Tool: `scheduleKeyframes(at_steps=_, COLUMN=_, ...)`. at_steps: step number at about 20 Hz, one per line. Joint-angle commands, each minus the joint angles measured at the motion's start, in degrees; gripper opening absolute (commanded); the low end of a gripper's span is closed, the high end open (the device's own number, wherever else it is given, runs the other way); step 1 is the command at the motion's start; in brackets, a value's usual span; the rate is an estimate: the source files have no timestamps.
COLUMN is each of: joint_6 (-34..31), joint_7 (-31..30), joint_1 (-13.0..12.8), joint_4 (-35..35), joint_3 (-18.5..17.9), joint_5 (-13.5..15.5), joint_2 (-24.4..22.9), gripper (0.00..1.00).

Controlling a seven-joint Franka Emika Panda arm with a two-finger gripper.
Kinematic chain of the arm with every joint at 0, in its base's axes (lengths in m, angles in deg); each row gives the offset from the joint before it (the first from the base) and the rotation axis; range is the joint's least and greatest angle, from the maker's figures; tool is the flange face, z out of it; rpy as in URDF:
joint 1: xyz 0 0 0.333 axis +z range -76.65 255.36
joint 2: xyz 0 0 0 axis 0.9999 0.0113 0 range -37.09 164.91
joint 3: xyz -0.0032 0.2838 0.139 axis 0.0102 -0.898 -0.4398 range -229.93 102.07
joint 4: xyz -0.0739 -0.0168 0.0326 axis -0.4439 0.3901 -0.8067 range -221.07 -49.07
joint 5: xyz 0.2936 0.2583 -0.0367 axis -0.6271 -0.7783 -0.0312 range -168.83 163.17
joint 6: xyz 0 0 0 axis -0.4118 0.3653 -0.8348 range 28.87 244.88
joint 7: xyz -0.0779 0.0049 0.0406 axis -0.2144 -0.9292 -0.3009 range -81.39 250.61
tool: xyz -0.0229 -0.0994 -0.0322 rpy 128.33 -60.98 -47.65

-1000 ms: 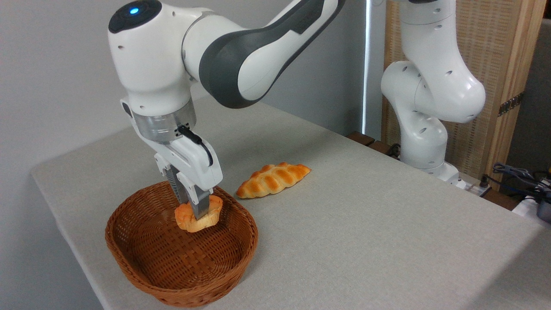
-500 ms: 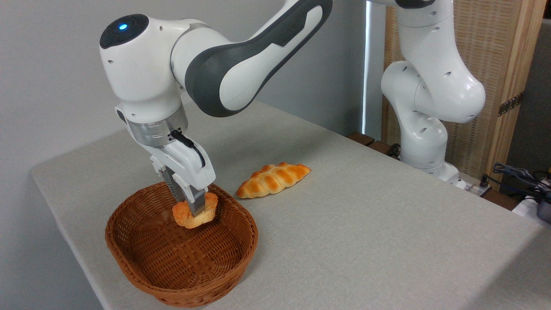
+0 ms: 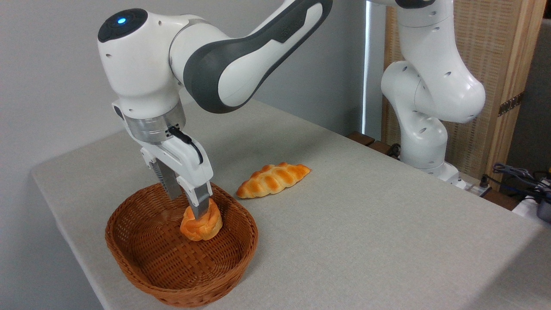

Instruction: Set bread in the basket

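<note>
Bread (image 3: 200,224) sitting inside the basket (image 3: 142,275) now, on the weave near the far right side, tipped a bit on edge by the look of it. Hand (image 3: 187,202) spread apart, one finger (image 3: 199,206) touching or right against the bun's top, other finger off to the left w/ a clear gap, so not gripping anything afaict. Main risk from here, imo: pulling up while that finger is snagged in the lumpy top, dragging the bun back out or flipping it toward the rim. Also a sideways exit could clip the braided rim and shove the basket, which sits close to the desk (image 3: 366,224) left edge. Loaf (image 3: 273,179) right beside the basket on the desk, no issue there. Straight vertical lift prob safest.
</note>
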Motion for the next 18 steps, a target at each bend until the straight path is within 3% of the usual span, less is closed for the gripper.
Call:
scheduleKeyframes(at_steps=1, joint_6=-1.7, joint_7=-0.29, joint_1=-0.06, joint_4=0.14, joint_3=-0.31, joint_5=0.21, joint_2=-4.74, gripper=1.0)
scheduleKeyframes(at_steps=6, joint_6=-5.2, joint_7=1.54, joint_1=0.29, joint_4=-1.61, joint_3=-1.1, joint_5=-0.31, joint_2=-12.74, gripper=1.0)
scheduleKeyframes(at_steps=10, joint_6=-7.06, joint_7=5.77, joint_1=0.38, joint_4=-6.62, joint_3=-1.1, joint_5=-7.07, joint_2=-18.2, gripper=1.0)
scheduleKeyframes(at_steps=14, joint_6=-7.06, joint_7=5.51, joint_1=0.47, joint_4=-6.71, joint_3=-1.53, joint_5=-13.57, joint_2=-18.38, gripper=1.0)
scheduleKeyframes(at_steps=18, joint_6=-7.06, joint_7=5.24, joint_1=0.3, joint_4=-6.28, joint_3=-3.73, joint_5=-14.21, joint_2=-18.47, gripper=1.0)
